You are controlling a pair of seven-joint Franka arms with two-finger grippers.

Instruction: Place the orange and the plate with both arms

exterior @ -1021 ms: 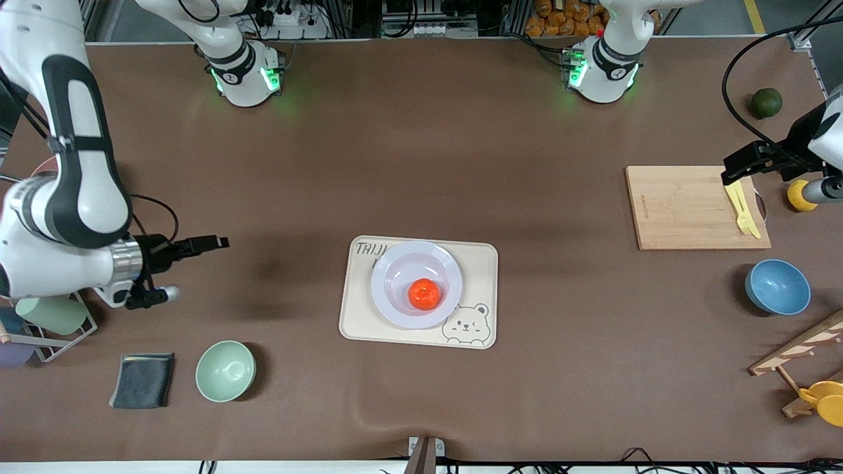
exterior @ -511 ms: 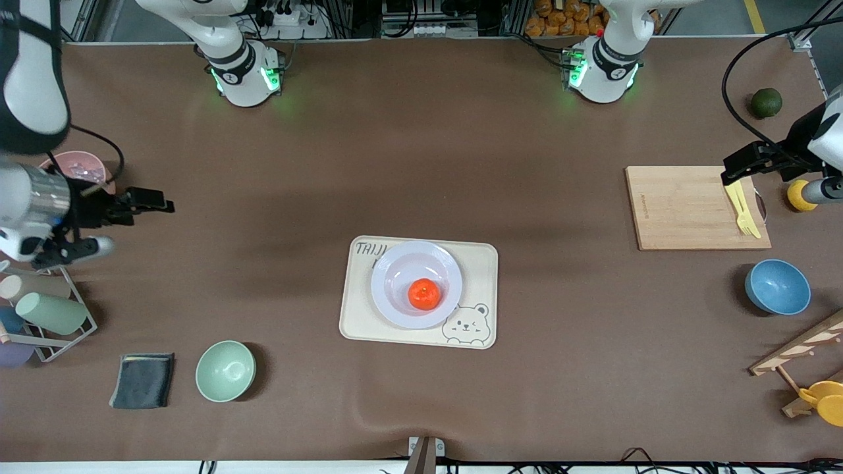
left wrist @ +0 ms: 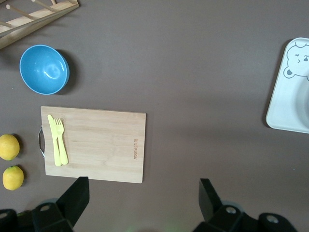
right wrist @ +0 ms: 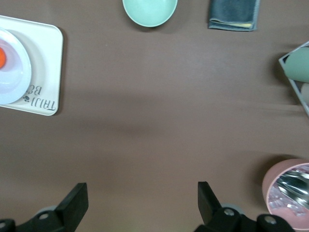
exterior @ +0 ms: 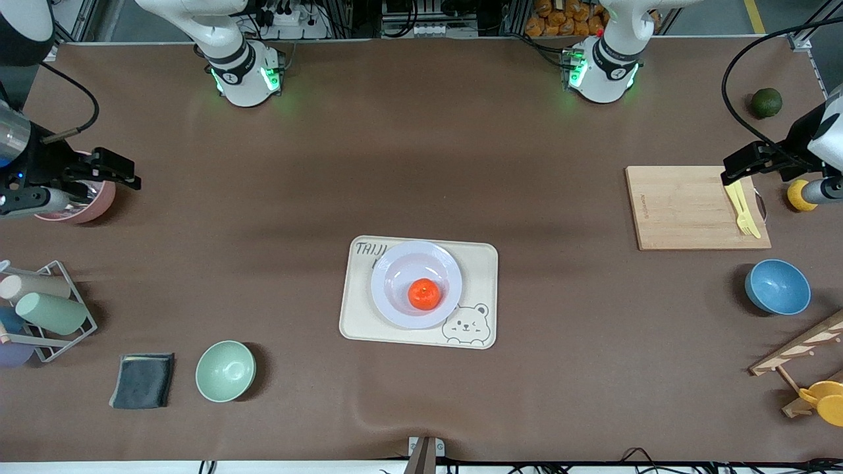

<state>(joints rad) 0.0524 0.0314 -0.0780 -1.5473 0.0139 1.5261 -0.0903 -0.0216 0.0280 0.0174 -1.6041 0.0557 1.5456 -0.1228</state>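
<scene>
The orange (exterior: 424, 293) is sitting in the plate (exterior: 416, 284), which is resting on the bear tray (exterior: 477, 263) mid-table. Right gripper (right wrist: 140, 203) over the pink bowl (exterior: 92, 201), left gripper (left wrist: 142, 200) over the cutting board's (exterior: 685, 207) end: fingers spread, empty. Judged: plate glossy, stiff; orange light, prone to rolling.

Glossy plate (exterior: 416, 284), wooden board (exterior: 697, 208), matt tablecloth (exterior: 421, 164).
</scene>
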